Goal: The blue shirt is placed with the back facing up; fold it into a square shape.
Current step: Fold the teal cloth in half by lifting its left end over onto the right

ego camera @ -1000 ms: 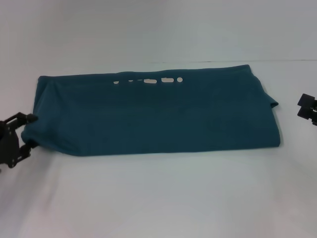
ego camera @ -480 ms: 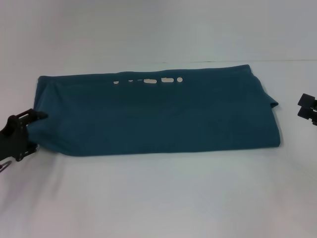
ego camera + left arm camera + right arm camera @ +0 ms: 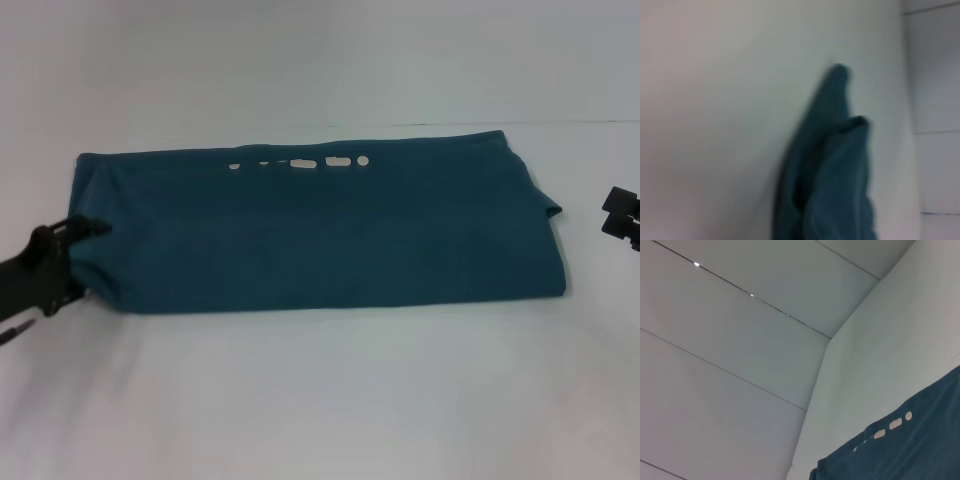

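The blue shirt (image 3: 320,230) lies on the white table as a long folded band, with a row of small white marks near its far edge. My left gripper (image 3: 88,260) is open at the shirt's left end, one finger over the cloth edge and one at its near corner. The left wrist view shows that bunched end of the shirt (image 3: 830,175) close up. My right gripper (image 3: 620,212) is open and empty just off the shirt's right end, not touching it. The right wrist view shows the shirt's far edge (image 3: 900,450).
The white table (image 3: 320,400) runs on in front of the shirt and behind it. A pale panelled wall (image 3: 730,340) stands past the table's far edge. A small sleeve flap (image 3: 548,205) sticks out at the shirt's right end.
My left gripper has moved right, from beside the shirt's left end to over its edge. The shirt's near left corner has been pushed right; my right gripper has not moved.
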### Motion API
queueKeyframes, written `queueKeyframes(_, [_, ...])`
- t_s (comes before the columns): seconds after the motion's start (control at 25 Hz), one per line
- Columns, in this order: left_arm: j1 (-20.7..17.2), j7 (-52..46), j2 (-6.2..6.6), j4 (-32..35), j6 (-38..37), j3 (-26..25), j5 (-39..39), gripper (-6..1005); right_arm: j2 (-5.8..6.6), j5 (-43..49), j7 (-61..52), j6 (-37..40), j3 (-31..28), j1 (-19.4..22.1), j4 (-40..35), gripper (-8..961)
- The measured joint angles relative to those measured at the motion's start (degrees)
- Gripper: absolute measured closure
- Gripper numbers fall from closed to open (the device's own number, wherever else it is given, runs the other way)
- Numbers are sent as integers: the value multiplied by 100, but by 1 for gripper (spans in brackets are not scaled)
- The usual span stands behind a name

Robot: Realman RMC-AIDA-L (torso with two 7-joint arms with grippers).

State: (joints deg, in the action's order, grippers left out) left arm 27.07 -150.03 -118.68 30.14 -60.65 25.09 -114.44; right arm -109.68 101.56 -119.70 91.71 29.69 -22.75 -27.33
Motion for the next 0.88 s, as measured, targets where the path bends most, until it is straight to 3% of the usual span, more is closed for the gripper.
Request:
queueKeyframes(0.16, [-131, 247, -16, 155, -483, -196, 309, 281, 0, -11, -13, 14, 0, 9, 0, 312])
queueKeyframes(0.4, [-204, 82, 0, -48, -221, -198, -83, 304, 0, -14, -14, -1, -6, 17, 0, 312])
queueKeyframes(0.88, [79, 105, -7, -113, 137, -109, -198, 348, 0, -11, -1, -17, -16, 8, 0, 312])
